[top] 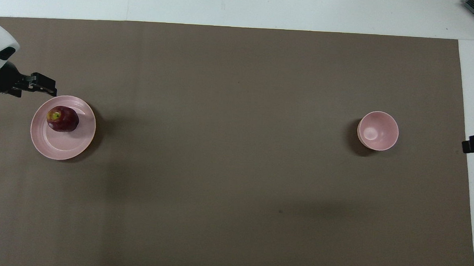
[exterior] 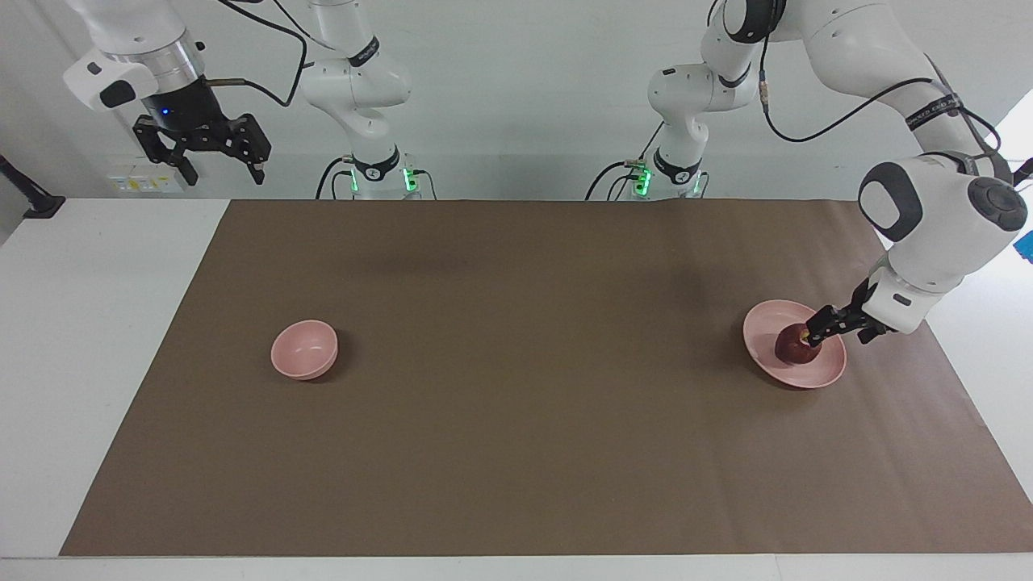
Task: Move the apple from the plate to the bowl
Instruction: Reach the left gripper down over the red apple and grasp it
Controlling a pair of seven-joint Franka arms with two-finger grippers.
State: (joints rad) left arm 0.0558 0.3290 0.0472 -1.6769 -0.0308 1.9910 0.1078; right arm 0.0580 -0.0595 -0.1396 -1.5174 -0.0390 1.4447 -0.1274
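Your left claw (exterior: 817,327) is moving well above the table, near the plate (top: 62,149), at the left arm's end of the bench (exterior: 516,452). In the facing view its tips appear against the apple (exterior: 796,347); the overhead view shows them at the plate's rim with a gap to the fruit, so there is no contact. Its fingers look apart, though I cannot tell how far they are spread, and it has no evident hold on anything. The apple rests on the plate, off centre, stem end up with the yellowish patch showing. To do this step well, bring the fingers down either side of the apple's widest part before closing, and keep them off the rim, which in my judgement would tip or slide the plate. Lift straight up before travelling. The bowl (exterior: 304,349) stands upright, well apart toward the right arm's end, holding nothing. It is narrow, so release low and centred. The brown mat between plate and bowl carries nothing to obstruct the carry. Your right claw (exterior: 202,149) waits high, fingers spread, gripping nothing, above the bench edge.
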